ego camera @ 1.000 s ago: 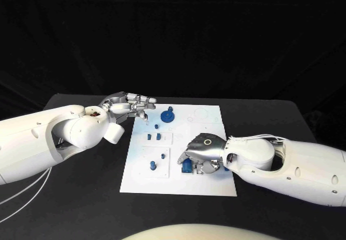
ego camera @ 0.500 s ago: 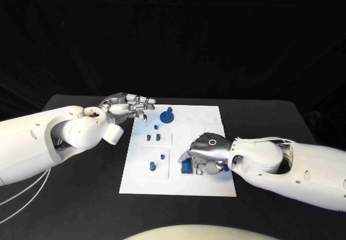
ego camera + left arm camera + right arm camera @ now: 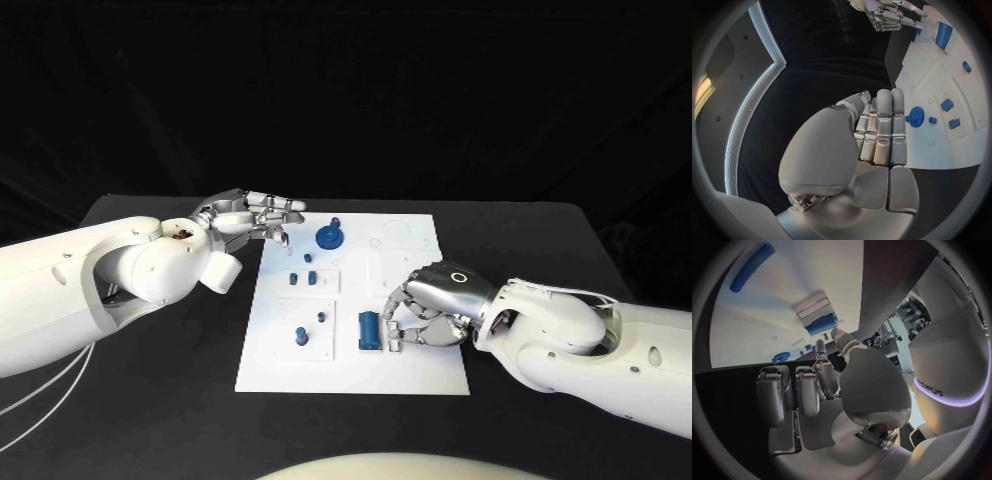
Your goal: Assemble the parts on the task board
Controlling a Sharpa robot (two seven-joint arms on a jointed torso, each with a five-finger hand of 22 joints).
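1. One black table (image 3: 144, 400) carries everything, with the white task board (image 3: 411, 365) lying flat in its middle.
2. Two white arms reach in from either side; the left arm (image 3: 87, 290) ends by the board's far left corner, and the right arm (image 3: 606, 345) lies over the board's near right part.
3. Right hand (image 3: 440, 305) hangs over the board's right side, fingers curled downward; whether it grips anything cannot be told. In the right wrist view its fingers (image 3: 798, 390) lie side by side with nothing visible between them.
4. Left hand (image 3: 260, 215) sits at the board's far left edge, holding nothing; in the left wrist view its fingers (image 3: 882, 127) are straight and pressed together.
5. Largest of the blue parts is a long bar (image 3: 369, 331) lying on the board just beside the right hand's fingertips.
6. Next, a round blue disc part with a knob (image 3: 332, 237) stands near the board's far edge, close to the left hand.
7. Smallest are blue pegs (image 3: 302, 278) in the upper left panel and more pegs (image 3: 303, 334) in the lower left panel.
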